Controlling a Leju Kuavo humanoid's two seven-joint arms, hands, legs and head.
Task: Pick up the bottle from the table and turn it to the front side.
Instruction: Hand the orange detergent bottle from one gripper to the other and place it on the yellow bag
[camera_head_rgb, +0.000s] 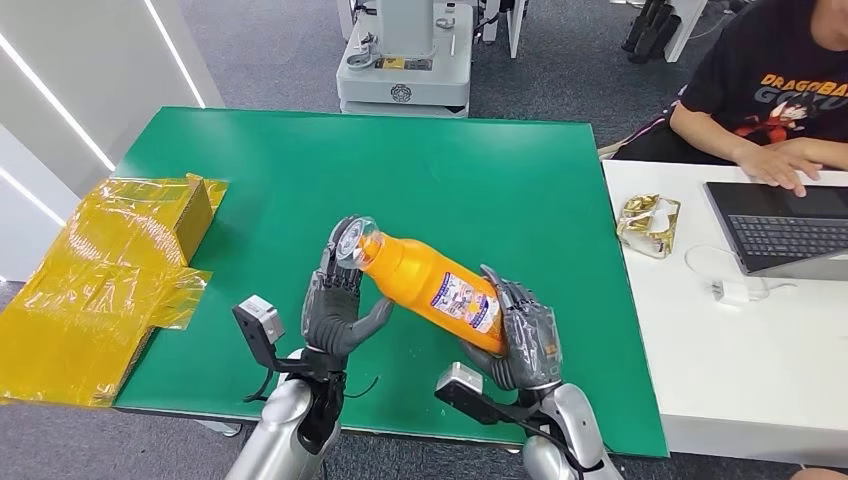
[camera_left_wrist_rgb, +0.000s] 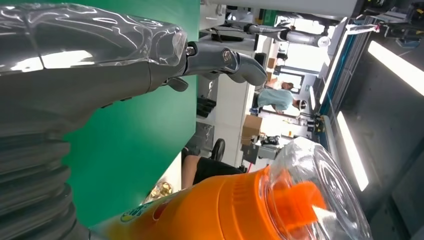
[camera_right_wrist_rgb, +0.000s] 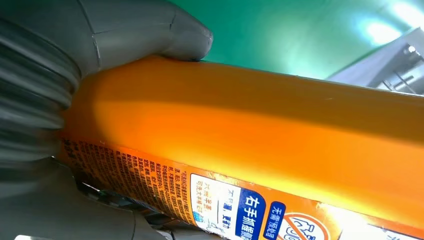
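**Bottle's up off the worktop, held by the right robot hand only**

So here's what you've got. The orange bottle (camera_head_rgb: 430, 283) sits in the lower middle of the head view, lifted clear of the green worktop (camera_head_rgb: 480, 170) and lying at a slant: clear cap end toward the upper left, base end toward the lower right. The white and blue label faces up toward the camera.

Your right robot hand (camera_head_rgb: 520, 335) is wrapped around the base end, fingers curled over the label side. In the right wrist view the thick grey thumb (camera_right_wrist_rgb: 165, 35) presses right on the orange body, and you can read blue label print along the lower edge of that frame. So that one's gripping the bottle for sure.

Your left robot hand (camera_head_rgb: 335, 300) is at the cap end, fingers standing up beside the clear cap (camera_head_rgb: 355, 240). In the left wrist view the cap (camera_left_wrist_rgb: 320, 195) fills the lower right, with the orange nozzle inside it, but the hand's fingers are stretched out above the bottle, so it's not clamped on, but I can't tell whether it's resting against the cap at all.

Other stuff: yellow plastic wrapping (camera_head_rgb: 100, 280) on a box at the left edge, a gold wrapper (camera_head_rgb: 648, 222) on the white worktop (camera_head_rgb: 740, 370) at right, and a person (camera_head_rgb: 770, 90) typing on a laptop (camera_head_rgb: 785, 225) in the upper right.
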